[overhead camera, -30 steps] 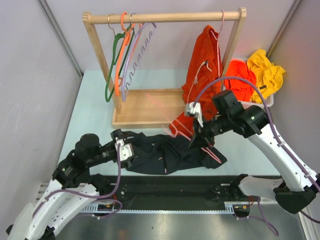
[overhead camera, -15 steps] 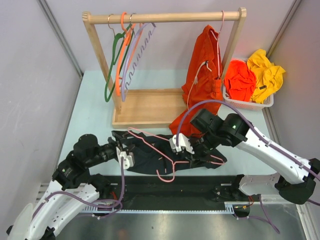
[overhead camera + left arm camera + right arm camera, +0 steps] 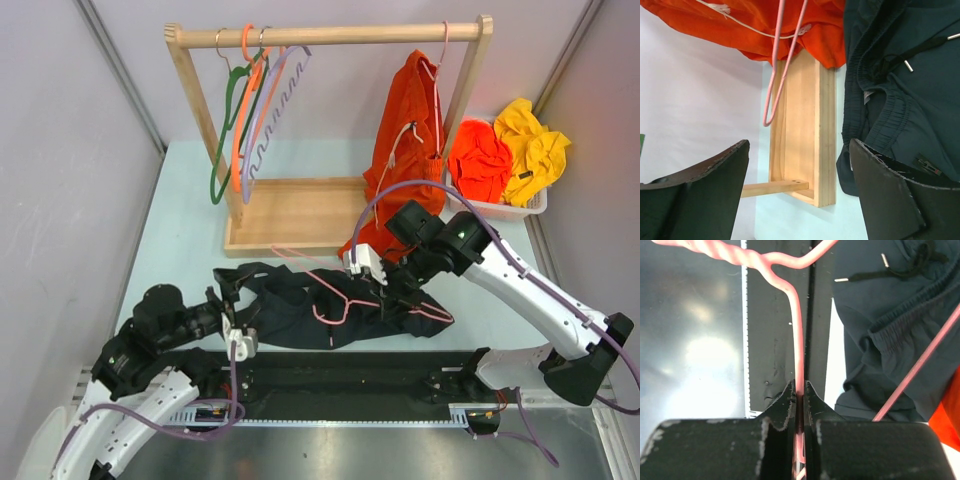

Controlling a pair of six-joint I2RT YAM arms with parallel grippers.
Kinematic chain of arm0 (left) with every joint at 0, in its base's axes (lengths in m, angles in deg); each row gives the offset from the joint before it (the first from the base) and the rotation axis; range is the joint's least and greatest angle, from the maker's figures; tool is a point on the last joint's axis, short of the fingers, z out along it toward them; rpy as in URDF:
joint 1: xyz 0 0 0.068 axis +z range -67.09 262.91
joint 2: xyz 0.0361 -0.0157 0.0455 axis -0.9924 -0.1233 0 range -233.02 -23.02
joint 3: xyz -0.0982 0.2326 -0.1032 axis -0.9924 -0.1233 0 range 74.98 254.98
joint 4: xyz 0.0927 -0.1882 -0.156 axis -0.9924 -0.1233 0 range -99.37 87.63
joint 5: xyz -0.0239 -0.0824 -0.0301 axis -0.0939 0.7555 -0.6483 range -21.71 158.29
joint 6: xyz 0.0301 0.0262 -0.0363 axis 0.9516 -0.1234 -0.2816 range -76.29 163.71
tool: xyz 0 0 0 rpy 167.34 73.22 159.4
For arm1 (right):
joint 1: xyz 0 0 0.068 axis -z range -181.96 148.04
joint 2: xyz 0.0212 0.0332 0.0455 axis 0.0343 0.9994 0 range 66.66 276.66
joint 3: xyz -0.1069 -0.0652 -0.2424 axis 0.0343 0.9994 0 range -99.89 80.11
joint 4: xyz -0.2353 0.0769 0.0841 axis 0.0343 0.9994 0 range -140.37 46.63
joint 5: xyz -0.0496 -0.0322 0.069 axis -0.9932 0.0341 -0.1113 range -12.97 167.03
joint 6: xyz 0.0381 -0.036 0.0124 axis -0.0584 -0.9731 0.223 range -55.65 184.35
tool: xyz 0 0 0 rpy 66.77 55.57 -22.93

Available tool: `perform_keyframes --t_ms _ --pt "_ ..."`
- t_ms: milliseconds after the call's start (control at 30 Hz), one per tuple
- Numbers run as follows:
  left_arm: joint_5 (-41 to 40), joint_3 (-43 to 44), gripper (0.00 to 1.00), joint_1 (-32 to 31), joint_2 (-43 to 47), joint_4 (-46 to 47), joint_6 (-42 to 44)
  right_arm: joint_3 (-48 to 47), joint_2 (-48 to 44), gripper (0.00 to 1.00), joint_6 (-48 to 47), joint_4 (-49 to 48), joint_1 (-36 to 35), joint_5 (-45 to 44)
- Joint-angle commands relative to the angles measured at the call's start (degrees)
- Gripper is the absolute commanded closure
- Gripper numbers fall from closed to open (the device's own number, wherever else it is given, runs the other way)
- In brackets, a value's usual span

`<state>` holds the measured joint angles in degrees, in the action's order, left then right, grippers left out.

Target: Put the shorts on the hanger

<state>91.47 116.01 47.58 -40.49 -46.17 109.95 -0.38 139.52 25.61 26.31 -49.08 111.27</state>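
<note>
Robot lab test cell.
Plain grey panels (image 3: pixel 60 120) are enclosing a pale table (image 3: pixel 185 215); two arms (image 3: pixel 530 290) (bolted to a dark rail (image 3: pixel 330 375)) are facing a small wooden rack (image 3: pixel 300 215).

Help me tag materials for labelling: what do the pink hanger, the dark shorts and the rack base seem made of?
The hanger: thin pink rod twisted at the neck, probably coated wire, slightly glossy.
The shorts: dark matte fabric, gathered elastic waistband, drawcord.
The rack base: pale wood, visible grain, no obvious varnish.
</note>
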Motion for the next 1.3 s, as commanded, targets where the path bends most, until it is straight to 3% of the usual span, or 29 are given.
perform_keyframes --t_ms 0,167,300,400,433,500,533,600,633,767,1033,1267 --pt "1.4 1.3 0.14 0.2 1.7 -1.7 0.8 -1.9 -0.1 1.00 0.6 0.5 -1.0 3.4" --pt "3.1 2.2 0.14 0.2 -7.3 4.4 0.4 -2.3 0.4 1.00 -1.4 0.1 -6.6 0.4" --pt "5.8 2.0 0.21 0.1 -11.6 4.1 3.6 -3.8 1.8 1.00 -2.1 0.0 -8.8 -0.6" --pt "6.2 0.4 0.40 0.0 -12.8 4.5 5.6 -6.2 2.9 1.00 -1.8 -0.4 -9.0 -1.2" --pt "6.4 0.4 0.61 -0.1 -13.2 3.7 5.7 -6.5 3.1 1.00 -1.5 -0.9 -9.0 -2.0" --pt "7.6 1.0 0.89 0.0 -14.3 2.0 5.2 -7.0 3.4 1.00 0.5 -2.1 -8.4 -3.6" --pt "7.7 1.5 0.99 0.0 -14.5 2.3 3.7 -7.2 3.5 0.92 1.3 -3.4 -8.0 -3.8" --pt "7.4 1.7 1.00 0.0 -14.9 3.2 -1.6 -8.1 3.4 0.80 3.0 -4.1 -6.8 -3.8" --pt "7.1 2.0 1.00 0.0 -15.1 3.3 -2.7 -8.5 3.3 0.62 3.6 -5.1 -5.7 -3.8" --pt "7.0 4.0 1.00 0.2 -17.5 0.8 -8.6 -9.2 1.9 0.19 6.6 -8.9 -2.3 -5.7" --pt "11.1 8.1 1.00 0.8 -24.3 -1.6 -19.5 -5.3 -7.6 0.10 8.4 -25.2 -0.1 -3.5" --pt "12.3 8.7 1.00 2.6 -27.3 -1.1 -24.3 -5.3 -5.0 0.14 9.2 -27.6 -2.5 -3.4"
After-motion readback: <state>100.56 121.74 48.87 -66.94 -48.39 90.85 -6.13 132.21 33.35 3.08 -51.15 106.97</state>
